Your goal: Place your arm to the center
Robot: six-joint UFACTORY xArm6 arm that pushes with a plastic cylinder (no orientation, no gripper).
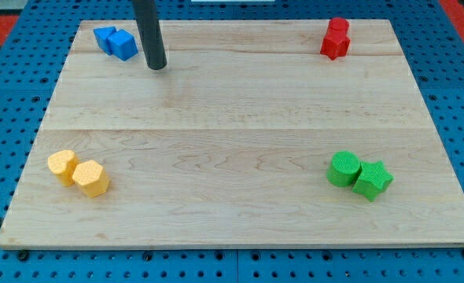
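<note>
My tip point(156, 66) touches the wooden board point(240, 149) near its top left, just right of two blue blocks: a blue cube point(123, 45) and a blue block point(104, 36) behind it. The tip stands a small gap from the cube. Two red blocks sit at the top right: a red star point(335, 45) and a red cylinder point(340, 27) behind it. A green cylinder point(344, 169) and a green star point(372, 180) touch at the lower right. A yellow heart point(62, 165) and a yellow hexagon point(91, 178) touch at the lower left.
The board lies on a blue pegboard table point(12, 157). A red patch point(4, 16) shows at the top left corner, another at the top right.
</note>
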